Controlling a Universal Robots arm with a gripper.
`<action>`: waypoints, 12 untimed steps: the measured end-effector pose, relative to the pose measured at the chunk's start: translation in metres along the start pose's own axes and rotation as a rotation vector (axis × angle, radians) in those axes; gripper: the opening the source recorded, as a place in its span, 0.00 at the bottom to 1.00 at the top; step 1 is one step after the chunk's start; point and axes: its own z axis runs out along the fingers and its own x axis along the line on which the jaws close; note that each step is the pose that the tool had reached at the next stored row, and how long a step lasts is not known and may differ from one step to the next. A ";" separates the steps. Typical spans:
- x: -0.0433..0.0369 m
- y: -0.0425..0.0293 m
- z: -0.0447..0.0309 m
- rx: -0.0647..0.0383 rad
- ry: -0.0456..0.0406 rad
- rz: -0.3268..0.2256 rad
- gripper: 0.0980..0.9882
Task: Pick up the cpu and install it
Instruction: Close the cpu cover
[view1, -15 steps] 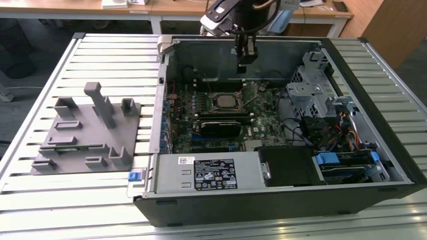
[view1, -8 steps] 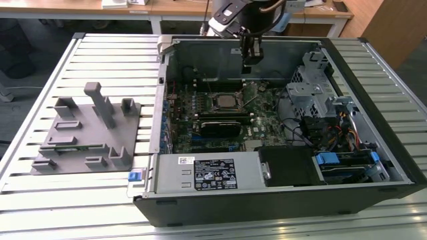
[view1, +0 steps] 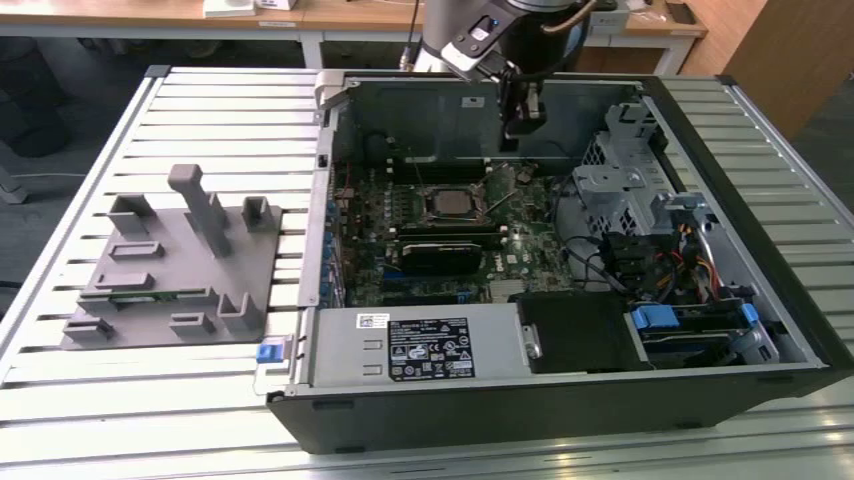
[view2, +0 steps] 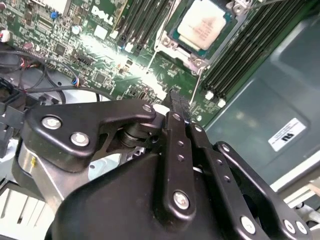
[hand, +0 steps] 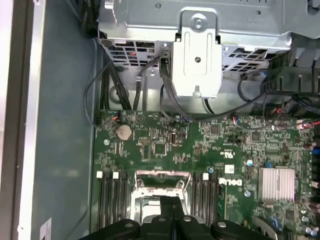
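Atop a slatted metal table (view1: 214, 110), an open computer case (view1: 534, 425) lies on its side with a single robot arm reaching into it. In the exterior view, a grey plastic tray (view1: 174, 290) with upright posts stands at nine o'clock from the case, just beside its wall. A silver power supply (view1: 414, 345) fills the case's near corner at about seven o'clock.

At the centre of the green motherboard (view1: 521, 245) sits the cpu (view1: 454, 205). It lies flat inside its socket frame (view2: 167, 40), and the second wrist view shows its pale metal top (view2: 202, 27) plainly, flanked by rows of dark memory slots (view2: 240, 45).

The gripper (view1: 523, 128) hangs over the board at roughly one o'clock from the cpu. It is close to the case's far wall and clear of the chip. Both wrist views show its black fingers (view2: 176, 130) pressed together with nothing between them. Their tips (hand: 172, 202) point down toward the board beside the socket.

Further toward three o'clock in the exterior view, a grey metal drive cage (view1: 627, 180) rises along the case's side. Blue tabs (view1: 658, 320) and a tangle of cables lie below it at about four o'clock.
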 end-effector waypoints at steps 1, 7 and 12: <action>0.0000 0.0010 0.0018 0.000 0.0001 0.000 0.01; 0.0001 0.0088 0.0127 0.003 0.0002 0.000 0.01; 0.0010 0.0165 0.0178 0.003 0.0001 0.000 0.01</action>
